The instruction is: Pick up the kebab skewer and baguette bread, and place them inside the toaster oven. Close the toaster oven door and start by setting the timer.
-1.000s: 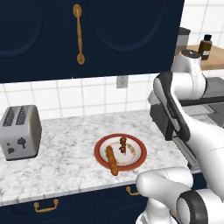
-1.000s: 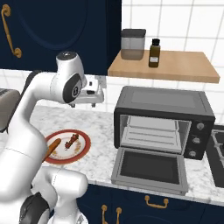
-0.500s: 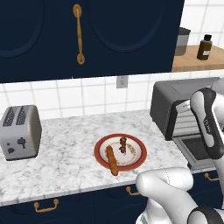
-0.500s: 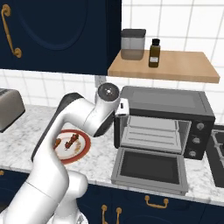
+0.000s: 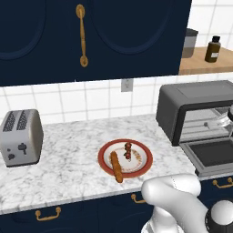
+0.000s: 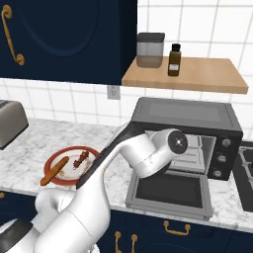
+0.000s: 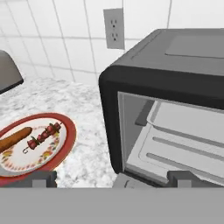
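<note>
Hand view: plate (image 7: 65, 146) holds kebab skewer (image 7: 43, 137), baguette bread (image 7: 13, 140) (side by side).

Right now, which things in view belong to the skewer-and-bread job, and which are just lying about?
Job:
kebab skewer on the plate
baguette bread beside it
toaster oven
toaster oven door, dropped open
claw, open, empty

Lying about:
silver toaster
canister and brown bottle on the shelf
wall outlet

One kebab skewer (image 5: 128, 151), one baguette bread (image 5: 116, 166), one plate (image 5: 144, 159), one toaster oven (image 5: 169, 109), one toaster (image 5: 20, 137).
</note>
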Robot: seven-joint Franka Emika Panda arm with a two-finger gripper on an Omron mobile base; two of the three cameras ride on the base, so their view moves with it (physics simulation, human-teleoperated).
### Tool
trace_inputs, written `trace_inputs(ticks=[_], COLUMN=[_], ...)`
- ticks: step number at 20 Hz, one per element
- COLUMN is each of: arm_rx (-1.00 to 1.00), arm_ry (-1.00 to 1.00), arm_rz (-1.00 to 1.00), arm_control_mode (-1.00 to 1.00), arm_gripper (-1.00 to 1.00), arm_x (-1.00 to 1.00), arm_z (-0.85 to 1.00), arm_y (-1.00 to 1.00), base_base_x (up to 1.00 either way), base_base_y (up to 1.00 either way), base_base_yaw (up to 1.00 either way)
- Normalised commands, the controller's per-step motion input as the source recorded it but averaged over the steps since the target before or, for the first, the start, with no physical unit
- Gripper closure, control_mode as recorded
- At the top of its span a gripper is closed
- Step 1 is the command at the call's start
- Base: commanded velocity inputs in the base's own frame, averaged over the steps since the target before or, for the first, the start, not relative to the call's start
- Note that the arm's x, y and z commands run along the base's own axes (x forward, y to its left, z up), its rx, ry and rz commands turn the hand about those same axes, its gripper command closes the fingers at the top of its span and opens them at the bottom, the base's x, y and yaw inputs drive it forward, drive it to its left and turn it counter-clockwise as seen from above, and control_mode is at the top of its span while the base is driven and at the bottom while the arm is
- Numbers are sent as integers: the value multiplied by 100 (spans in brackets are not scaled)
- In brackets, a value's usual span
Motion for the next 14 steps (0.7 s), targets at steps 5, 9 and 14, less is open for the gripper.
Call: trace_inputs(ticks=[5, 9, 14], arm_rx=[6, 12, 10], arm_ry=[-22, -24, -19], arm_rz=[10, 7, 1], arm_control_mode=[-100, -100, -100], arm_gripper=[-100, -100, -100], arm_x=[11, 50, 34], arm_z=[-43, -8, -12], arm_y=[-30, -15, -11], base_base_x=[0, 0, 0], base_base_y=[0, 0, 0], base_base_yaw=[0, 0, 0])
